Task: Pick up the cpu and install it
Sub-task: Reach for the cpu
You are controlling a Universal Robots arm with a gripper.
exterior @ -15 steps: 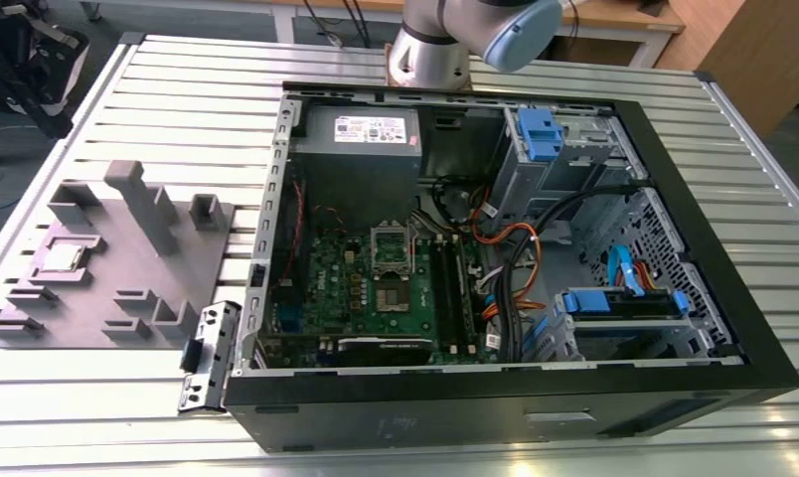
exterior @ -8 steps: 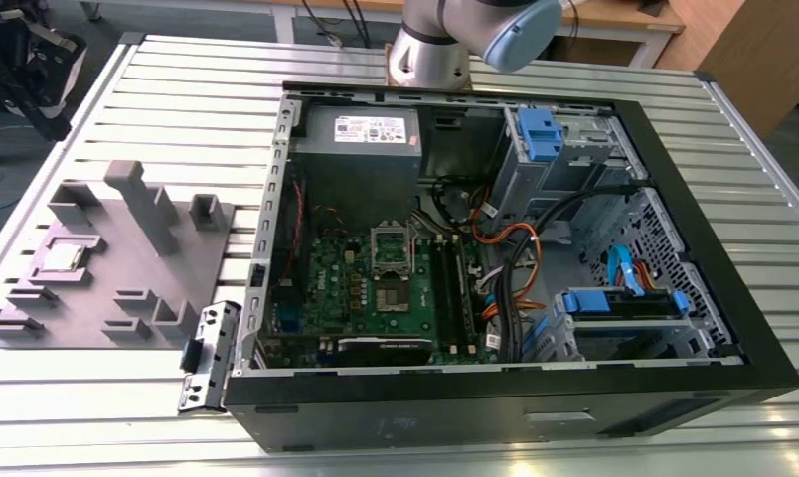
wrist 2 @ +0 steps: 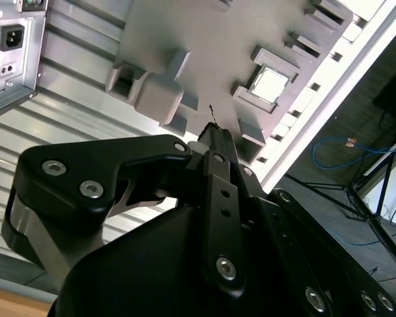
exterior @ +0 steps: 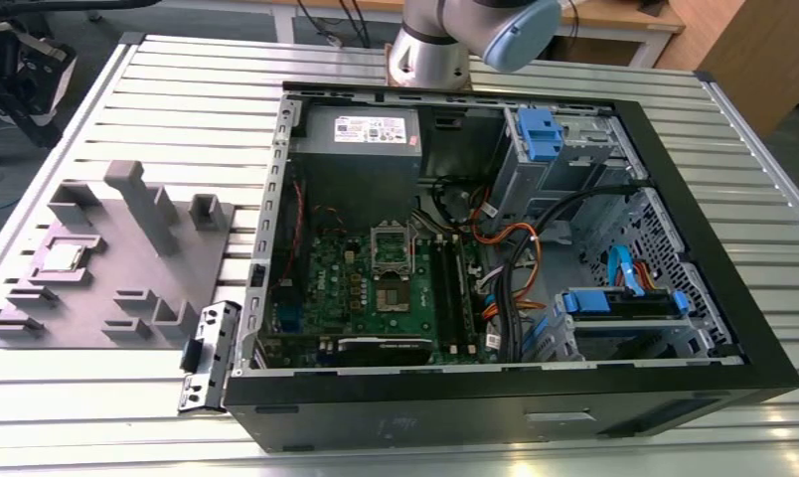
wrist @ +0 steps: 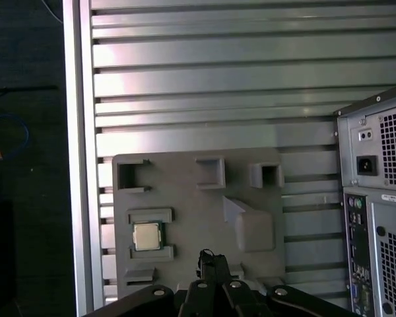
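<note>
Right, the small flat square silvery-grey cpu (wrist: 146,236) sits in its pocket of the grey plastic tray with upright blocks (wrist: 191,205), well apart from the board. That tray lies on the slatted aluminium table (exterior: 174,89), at the exterior view's left of the open black computer case (exterior: 665,388). Black gripper (wrist: 208,259) hangs above the tray, claw tips together, gripping nothing, clear of the chip. Green motherboard (exterior: 360,288) lies inside the case, carrying a shiny rectangular metal socket frame (exterior: 391,246)

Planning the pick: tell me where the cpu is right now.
The cpu lies in a recess of the grey tray on the slatted table, at the exterior view's left, outside the open computer case.
</note>
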